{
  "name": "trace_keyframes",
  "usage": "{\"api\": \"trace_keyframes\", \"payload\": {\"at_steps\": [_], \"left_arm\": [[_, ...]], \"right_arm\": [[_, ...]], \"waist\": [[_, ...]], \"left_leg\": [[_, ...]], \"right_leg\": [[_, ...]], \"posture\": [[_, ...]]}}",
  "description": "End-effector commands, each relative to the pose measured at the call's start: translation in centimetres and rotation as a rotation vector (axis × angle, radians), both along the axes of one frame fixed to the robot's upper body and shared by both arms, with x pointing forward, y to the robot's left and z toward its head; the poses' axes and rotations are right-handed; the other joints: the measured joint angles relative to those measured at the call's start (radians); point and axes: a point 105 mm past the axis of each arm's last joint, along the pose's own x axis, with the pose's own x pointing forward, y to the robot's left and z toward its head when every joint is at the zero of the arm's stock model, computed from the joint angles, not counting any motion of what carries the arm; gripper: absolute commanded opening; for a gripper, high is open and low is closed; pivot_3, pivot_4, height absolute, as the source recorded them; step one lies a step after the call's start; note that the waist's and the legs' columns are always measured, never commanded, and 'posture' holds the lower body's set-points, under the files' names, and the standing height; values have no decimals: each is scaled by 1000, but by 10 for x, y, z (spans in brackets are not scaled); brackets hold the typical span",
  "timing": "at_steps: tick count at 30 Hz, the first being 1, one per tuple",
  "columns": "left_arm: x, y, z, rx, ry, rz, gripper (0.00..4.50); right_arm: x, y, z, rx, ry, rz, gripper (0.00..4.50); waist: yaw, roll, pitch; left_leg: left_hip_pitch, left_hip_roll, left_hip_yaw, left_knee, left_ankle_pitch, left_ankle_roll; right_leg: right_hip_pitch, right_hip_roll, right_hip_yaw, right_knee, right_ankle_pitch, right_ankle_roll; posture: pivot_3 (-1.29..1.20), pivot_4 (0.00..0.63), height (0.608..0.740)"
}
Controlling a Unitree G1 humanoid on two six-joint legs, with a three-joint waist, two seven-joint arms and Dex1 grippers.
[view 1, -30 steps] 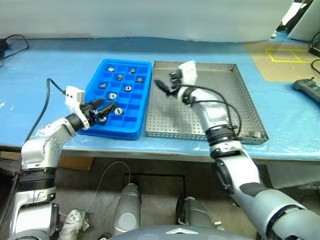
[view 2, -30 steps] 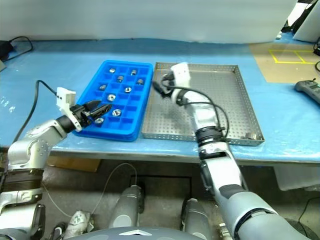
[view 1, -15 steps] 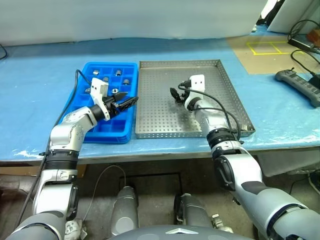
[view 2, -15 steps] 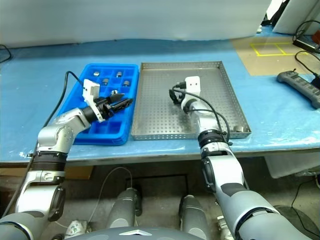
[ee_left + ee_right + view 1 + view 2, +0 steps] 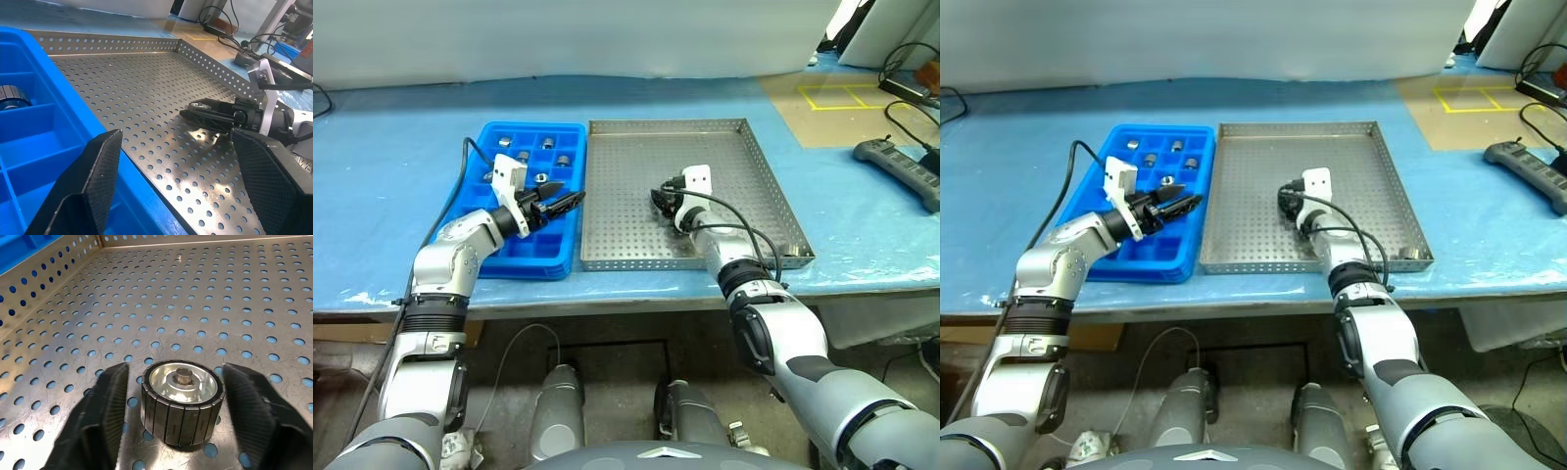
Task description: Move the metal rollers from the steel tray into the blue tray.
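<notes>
The right hand (image 5: 182, 396) has dropped, fingers straddling a roller (image 5: 182, 401) on the steel tray (image 5: 626, 157), gaps showing.

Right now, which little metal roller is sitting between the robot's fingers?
The roller on the steel tray, between the right tool's fingers; most others sit in the blue tray.

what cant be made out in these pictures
- Whether the right gripper pinches the roller: right wrist view shows slim gaps beside it, head views too small.
- How many rollers sit in the blue tray: the left gripper and arm cover some cells.
- More than two rollers in the steel tray: the right arm hides part of its floor.
</notes>
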Motion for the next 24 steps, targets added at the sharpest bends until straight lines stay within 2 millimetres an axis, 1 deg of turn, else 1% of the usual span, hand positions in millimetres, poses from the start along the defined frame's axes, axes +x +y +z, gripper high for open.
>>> {"api": "trace_keyframes", "payload": {"at_steps": [1, 2, 4, 6, 8, 11, 12, 16, 20, 21, 23, 24], "left_arm": [[-3, 2, 9, -1, -42, -2, 3749], [-3, 2, 9, 0, -41, -2, 3749], [-5, 3, 9, 0, -40, -2, 3749], [-6, 5, 10, 1, -41, -3, 3749], [-8, 6, 12, 1, -43, -2, 3749], [-11, 13, 16, 0, -51, 16, 3749], [-12, 16, 17, -1, -53, 27, 3749], [-19, 31, 20, 6, -61, 80, 3749], [-32, 44, 21, 12, -62, 134, 3749], [-38, 51, 18, 15, -55, 162, 3749], [-51, 61, 14, 21, -40, 207, 3749], [-56, 65, 12, 23, -34, 224, 3749]], "right_arm": [[2, 8, 25, 19, -90, 70, 2491], [2, 10, 28, 8, -100, 81, 1977], [3, 9, 34, -15, -107, 74, 1642], [4, 11, 45, -13, -130, 84, 1643], [3, 18, 59, 10, -164, 125, 1643], [-6, 44, 83, 49, -214, 252, 1643], [-11, 57, 89, 61, -224, 310, 1643], [-29, 104, 105, 94, -244, 488, 1643], [-38, 133, 106, 108, -234, 575, 1643], [-43, 144, 103, 113, -224, 613, 1643], [-52, 159, 99, 121, -208, 668, 1643], [-54, 163, 97, 124, -203, 684, 1643]], "waist": [[0, 0, 0], [0, 0, 0], [0, 0, 0], [0, 0, 0], [2, 0, 0], [4, 0, 0], [3, 0, 0], [3, 0, 0], [22, 0, 0], [27, 0, 0], [38, 0, 0], [44, 0, 0]], "left_leg": [[0, 0, 0, 0, 0, 0], [0, 0, 0, 0, 0, 0], [0, 0, 0, 0, 0, 0], [0, 0, 0, 0, 0, 0], [0, 0, 0, -1, 0, 0], [0, 0, 0, -1, 0, 0], [0, 0, 0, -1, 0, 0], [2, 1, -2, -5, 0, 0], [2, 2, -3, -9, 0, 0], [2, 2, -3, -9, 0, 0], [2, 2, -4, -11, 0, 0], [1, 1, -4, -11, 0, 0]], "right_leg": [[0, 0, 0, 0, 0, 0], [0, 0, 0, 0, 0, 0], [0, 0, 0, 0, 0, 0], [0, 0, 0, 0, 0, 0], [0, 0, 0, 0, 0, 0], [0, 0, 0, -1, 0, 0], [0, 1, 0, -1, 0, 0], [0, 2, 0, -1, -1, -2], [-2, 2, -1, -2, -3, -4], [-2, 2, 0, -3, -3, -4], [-2, 2, 0, -4, -3, -3], [-3, 2, 0, -5, -4, -3]], "posture": [[80, 150, 740], [83, 150, 740], [86, 150, 740], [94, 150, 740], [110, 150, 740], [139, 150, 740], [148, 150, 740], [230, 150, 740], [308, 150, 740], [339, 150, 740], [382, 150, 740], [396, 150, 740]]}}
